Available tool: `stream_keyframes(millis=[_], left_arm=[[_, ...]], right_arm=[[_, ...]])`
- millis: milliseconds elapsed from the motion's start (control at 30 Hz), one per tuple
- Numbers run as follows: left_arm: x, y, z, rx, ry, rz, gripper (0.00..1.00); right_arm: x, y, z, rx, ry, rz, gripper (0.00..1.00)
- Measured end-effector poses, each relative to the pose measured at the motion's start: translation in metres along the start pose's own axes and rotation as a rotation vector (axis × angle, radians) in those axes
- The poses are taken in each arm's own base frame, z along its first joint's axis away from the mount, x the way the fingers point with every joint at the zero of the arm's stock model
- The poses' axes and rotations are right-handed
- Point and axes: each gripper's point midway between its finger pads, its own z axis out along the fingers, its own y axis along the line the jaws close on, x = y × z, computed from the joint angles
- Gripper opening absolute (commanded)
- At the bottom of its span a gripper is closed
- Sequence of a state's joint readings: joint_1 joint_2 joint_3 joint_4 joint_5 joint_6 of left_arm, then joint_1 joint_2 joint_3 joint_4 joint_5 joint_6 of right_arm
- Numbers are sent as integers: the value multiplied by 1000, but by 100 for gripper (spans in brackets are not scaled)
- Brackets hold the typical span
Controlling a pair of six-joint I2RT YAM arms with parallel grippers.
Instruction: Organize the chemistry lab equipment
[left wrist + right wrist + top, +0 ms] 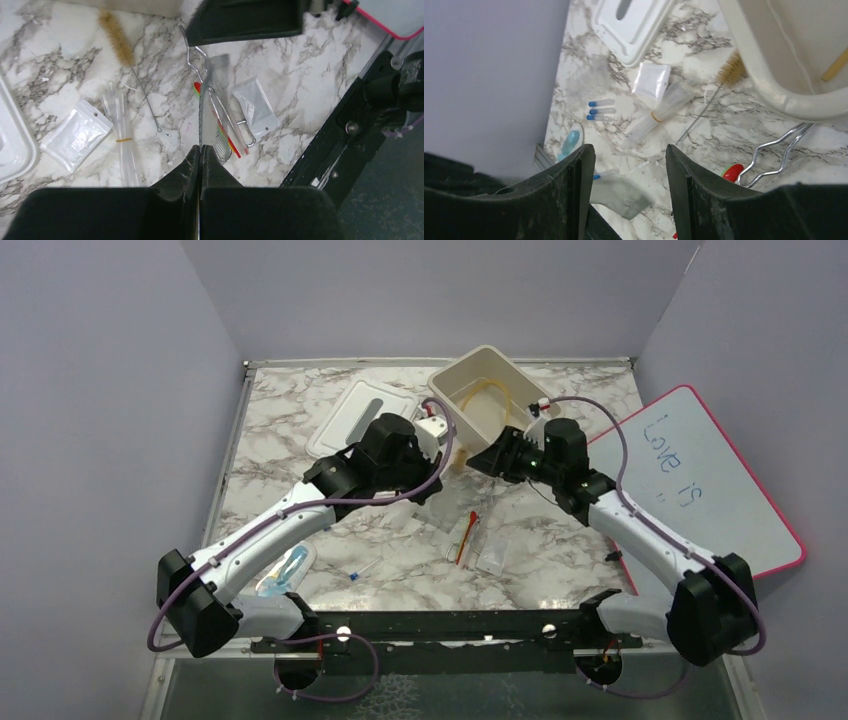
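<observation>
My left gripper (201, 147) is shut on a thin grey-clear packet (220, 65), seen edge-on and held above the table. Its far end (624, 192) hangs near my right gripper (630, 152), which stands open and does not touch it. Both grippers meet just in front of the cream bin (470, 370), which holds the amber tubing (487, 390). Below them on the marble lie metal tongs (192, 55), a red-tipped dropper (225, 132), two clear packets (75, 135) (255, 107), a banded bundle of clear tubes (120, 130) and blue-capped tubes (601, 110).
A bristle brush (117, 42) lies beside the bin. The white lid (360, 415) sits at the back left. The pink-edged whiteboard (700, 480) leans at the right. A blue item in a clear wrapper (285, 575) lies by the left arm's base.
</observation>
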State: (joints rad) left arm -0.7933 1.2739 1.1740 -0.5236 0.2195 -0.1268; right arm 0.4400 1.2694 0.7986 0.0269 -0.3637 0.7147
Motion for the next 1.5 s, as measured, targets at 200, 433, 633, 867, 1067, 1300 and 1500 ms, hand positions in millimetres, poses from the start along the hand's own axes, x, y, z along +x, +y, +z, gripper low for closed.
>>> stream_keyframes(millis=[200,433,633,867,1067,1300,1500], left_arm=[[-33,10,-18,-83,-100,-50,0],[-109,8,-44,-121,-326,-123,0],[-162,5,-71,-75,-511,-226,0],[-175,30,-88,-22,-567,-372,0],[-178,26,-97,44,-575,-416,0],[-183,20,-108,90,-595,-429,0],[-185,19,-118,90,-616,-422,0]], right_arm=[[-28,41,-41,-89,-132,-35,61],[-33,45,-52,-85,-173,1,62],[-35,67,-53,-194,-164,24,62],[-42,118,-62,-457,-143,-14,59],[-48,146,-76,-600,-151,-64,60],[-60,155,-78,-603,-177,-66,73],[-67,152,-76,-567,-199,-45,79]])
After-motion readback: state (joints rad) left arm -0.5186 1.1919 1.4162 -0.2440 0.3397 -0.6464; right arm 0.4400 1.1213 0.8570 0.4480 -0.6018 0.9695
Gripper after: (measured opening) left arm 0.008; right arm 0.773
